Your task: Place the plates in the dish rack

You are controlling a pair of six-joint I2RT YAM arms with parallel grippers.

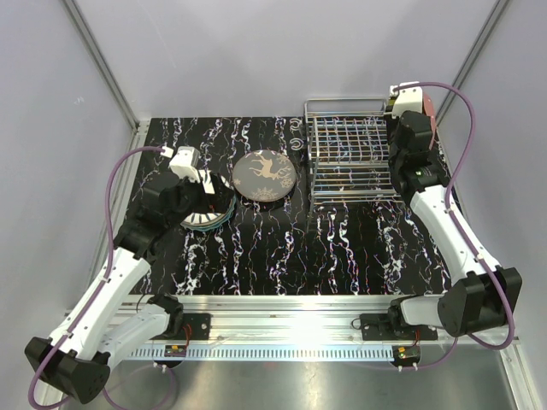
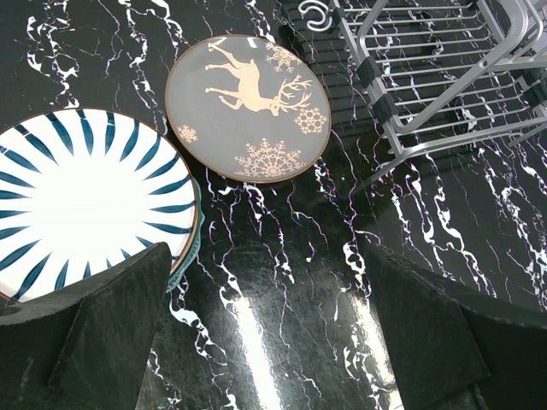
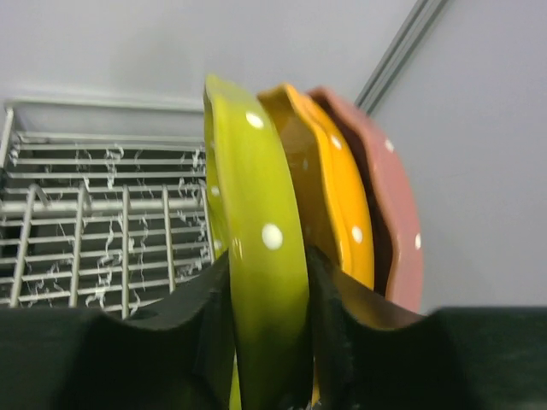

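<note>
Right end effector [image 3: 272, 316] is letting go of the upright yellow-green plate [image 3: 248, 188].

Striped plate [image 2: 81, 201], seemingly stacked, beside deer plate [image 2: 248, 107].

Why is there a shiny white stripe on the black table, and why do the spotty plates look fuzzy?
Left wrist view: light glares off the glossy table. Right wrist view: the yellow-green plate sits very close to the lens, so it looks soft. Top view: glare on the front rail.
</note>
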